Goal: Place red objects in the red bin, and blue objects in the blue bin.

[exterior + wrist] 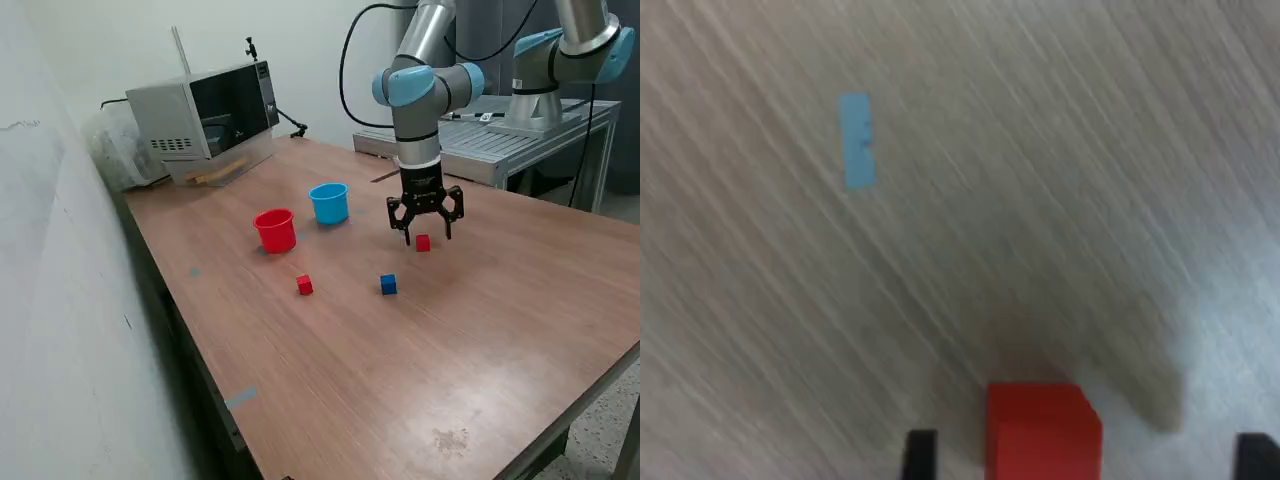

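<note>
I have the black two-finger end effector [426, 238] hanging low over the brown wooden bench [420, 370], its fingers spread apart around a tiny solid red cube [423, 243]; the blurred wrist view suggests, I think, no contact. A second small red cube [304, 286] and a tiny dark blue cube [388, 285] sit nearer. The round red plastic cup [275, 230] and sky blue plastic cup [329, 203] stand further left, side by side.
</note>
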Robot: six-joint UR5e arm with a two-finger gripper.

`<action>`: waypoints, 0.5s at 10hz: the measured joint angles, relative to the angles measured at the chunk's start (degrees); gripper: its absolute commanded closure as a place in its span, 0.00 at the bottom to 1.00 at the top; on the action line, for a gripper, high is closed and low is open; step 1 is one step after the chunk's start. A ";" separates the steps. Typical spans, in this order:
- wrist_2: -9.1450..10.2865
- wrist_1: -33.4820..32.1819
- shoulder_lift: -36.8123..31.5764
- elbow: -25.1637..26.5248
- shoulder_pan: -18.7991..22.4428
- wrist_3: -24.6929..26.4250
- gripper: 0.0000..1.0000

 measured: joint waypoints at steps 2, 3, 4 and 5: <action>0.57 0.00 0.23 -0.16 -0.06 -0.51 1.00; 0.72 0.03 0.31 -0.28 -0.08 -0.63 1.00; 0.74 0.10 0.37 -0.51 -0.10 -0.70 1.00; 0.53 0.30 0.35 -0.94 -0.16 -0.67 1.00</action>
